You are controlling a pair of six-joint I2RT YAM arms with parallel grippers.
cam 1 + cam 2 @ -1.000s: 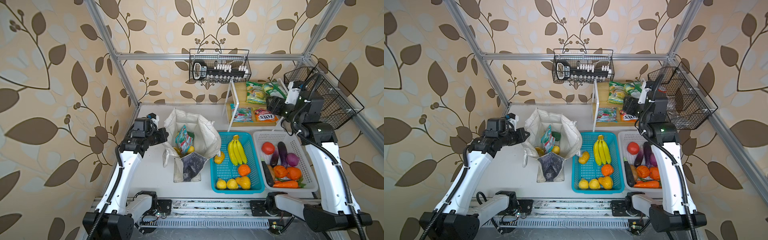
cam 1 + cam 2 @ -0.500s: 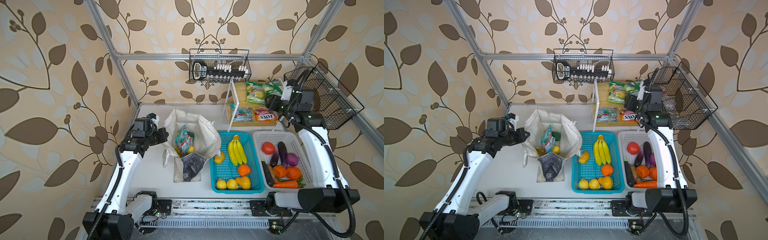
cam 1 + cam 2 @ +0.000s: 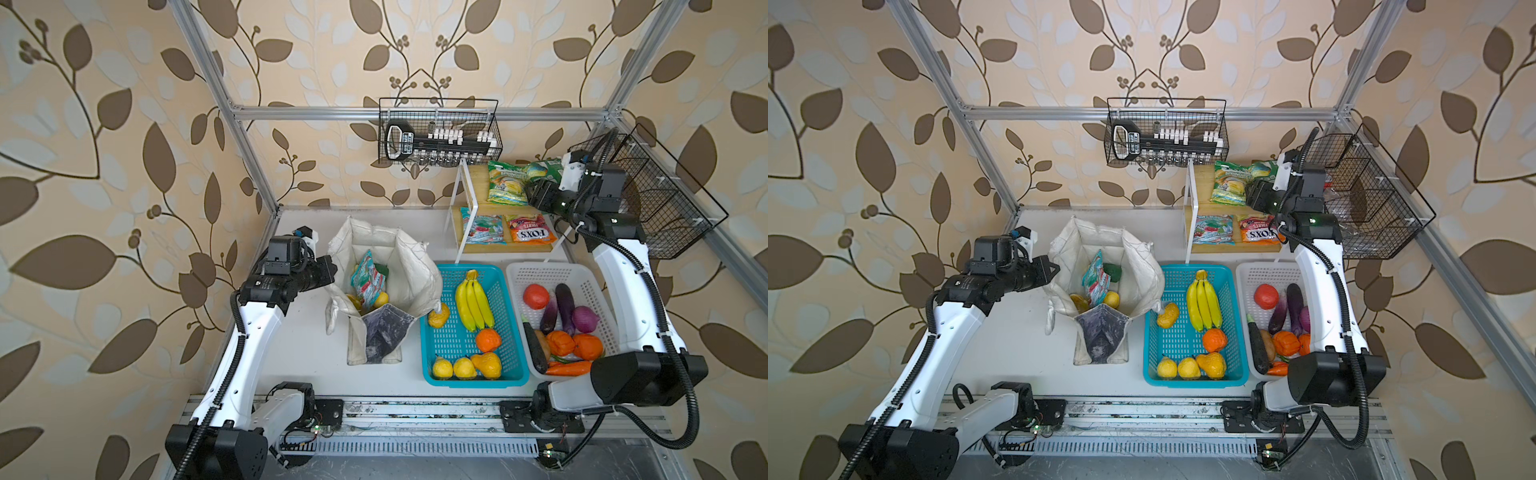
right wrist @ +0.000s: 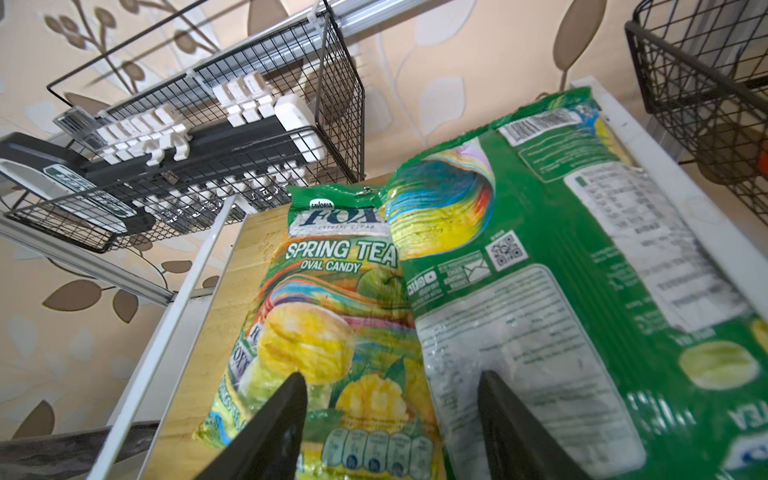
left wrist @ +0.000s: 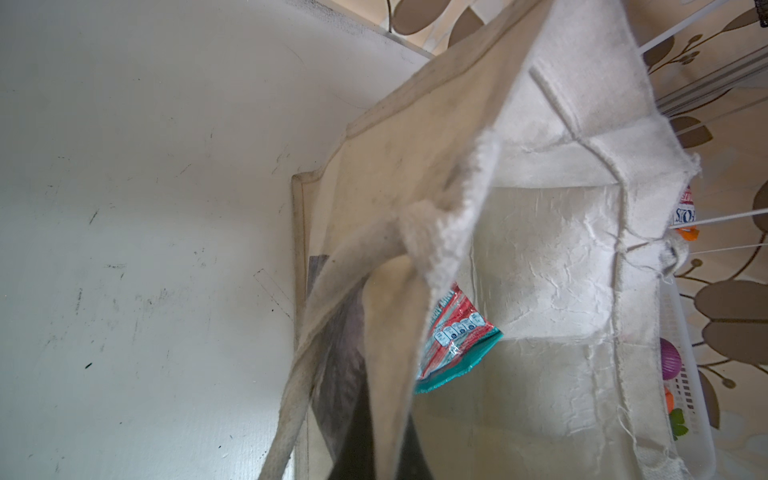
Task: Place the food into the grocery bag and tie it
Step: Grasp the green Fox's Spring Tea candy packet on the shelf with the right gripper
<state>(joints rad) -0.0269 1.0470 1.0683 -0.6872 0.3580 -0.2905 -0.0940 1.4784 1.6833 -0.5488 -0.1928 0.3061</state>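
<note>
Cloth first: we see the left gripper pinched tight on the left-hand rim of the grocery bag, which stands on the white table just beside the turquoise basket; in both top views the bag's mouth gapes wide; from the left wrist we get bunched canvas close up, the gripper's own fingers showing at the bottom. Inside the bag we spot a teal-red packet standing on edge, a yellow lemon beside it, and in a top view a green round fruit behind the packet.

Over to the right now; the right gripper has its jaws well apart, holding nothing, nosed up to the two packets on the upper wooden shelf; the black fingers frame the line where the yellow-green packet meets the green-white packet, the two lying side by side; whether a finger touches either one we cannot tell.

Down in the turquoise basket the banana bunch lies among other toy fruit; on the lower shelf a second teal-red packet sits beside the orange FOX'S packet; the white basket stands to the right of the turquoise one.
</note>
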